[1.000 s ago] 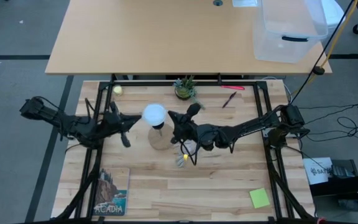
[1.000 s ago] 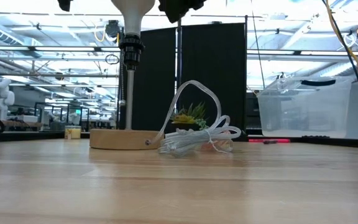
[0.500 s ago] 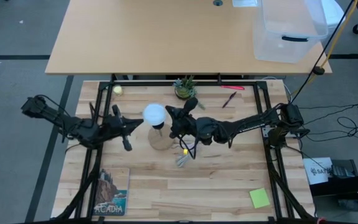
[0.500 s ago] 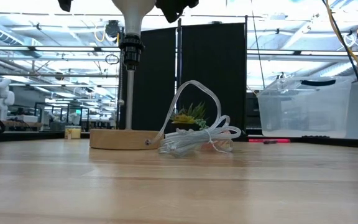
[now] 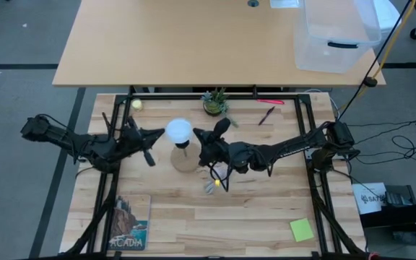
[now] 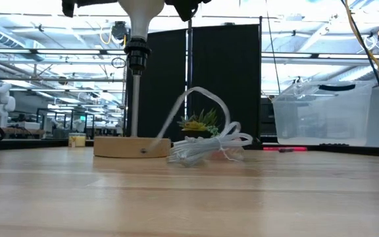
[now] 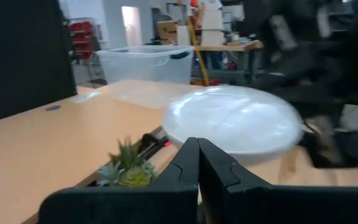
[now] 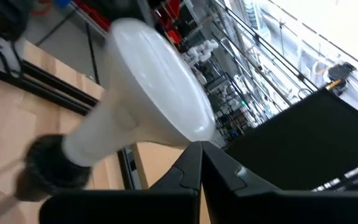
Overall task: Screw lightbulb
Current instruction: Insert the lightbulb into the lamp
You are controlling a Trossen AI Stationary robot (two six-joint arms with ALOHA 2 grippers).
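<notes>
At frame centre the lightbulb sits in its socket on the wooden stand, which has just shifted slightly, suggesting the flanking left end effector and right end effector, both pressed together, nudged it.

- The lightbulb is flanked closely at 9 o'clock by the left pincer and at 3 o'clock by the right pincer.
- Open tabletop is left toward 6 o'clock; a coiled cable lies at 4 o'clock.
</notes>
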